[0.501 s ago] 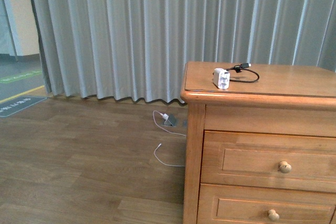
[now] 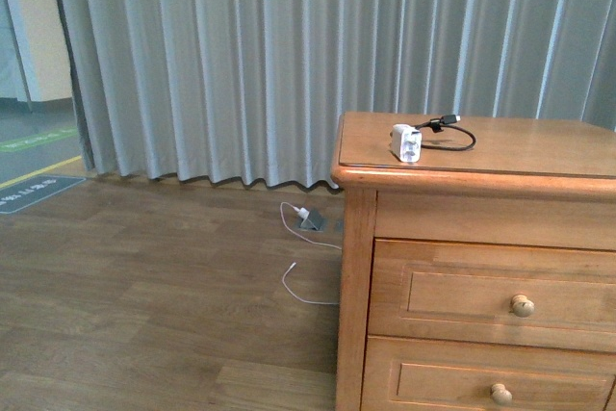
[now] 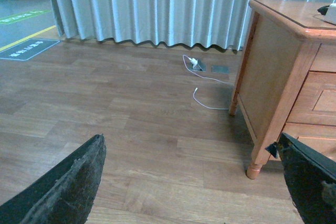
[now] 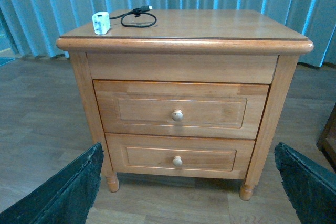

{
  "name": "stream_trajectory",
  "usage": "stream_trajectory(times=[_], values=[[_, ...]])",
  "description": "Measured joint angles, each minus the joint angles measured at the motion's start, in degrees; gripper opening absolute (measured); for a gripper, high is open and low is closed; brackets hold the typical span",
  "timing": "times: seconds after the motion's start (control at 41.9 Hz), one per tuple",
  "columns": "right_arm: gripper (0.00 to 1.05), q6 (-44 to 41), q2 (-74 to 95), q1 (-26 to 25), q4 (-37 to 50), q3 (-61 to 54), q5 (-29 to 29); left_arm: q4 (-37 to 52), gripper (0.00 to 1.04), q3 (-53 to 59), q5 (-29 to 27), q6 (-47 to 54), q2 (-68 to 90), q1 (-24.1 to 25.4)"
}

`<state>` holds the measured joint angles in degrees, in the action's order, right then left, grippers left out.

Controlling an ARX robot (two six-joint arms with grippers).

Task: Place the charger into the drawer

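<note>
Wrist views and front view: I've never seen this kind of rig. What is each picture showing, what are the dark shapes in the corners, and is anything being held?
This is a robot with two arms, each ending in a gripper. The front view comes from a camera on its body; neither arm shows there. It shows a wooden nightstand with the charger, a white cube with a looped black cable, lying on top. The other two pictures come from cameras on the wrists. The dark shapes belong to the left gripper and the right gripper; both are open and hold nothing. The right wrist view faces the nightstand's front: the taller drawer above a shallower drawer, both closed. Another white charger lies on the floor near the curtain.
</note>
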<state>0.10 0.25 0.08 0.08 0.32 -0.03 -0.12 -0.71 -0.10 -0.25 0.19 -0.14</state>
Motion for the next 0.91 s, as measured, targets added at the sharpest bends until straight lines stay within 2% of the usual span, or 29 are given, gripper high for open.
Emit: stream_trajectory(times=[0.907], values=[[0.97, 0.0, 0.0, 0.0, 0.0, 0.0, 0.0, 0.0, 0.99, 0.0, 0.02, 0.0, 0.0, 0.0]])
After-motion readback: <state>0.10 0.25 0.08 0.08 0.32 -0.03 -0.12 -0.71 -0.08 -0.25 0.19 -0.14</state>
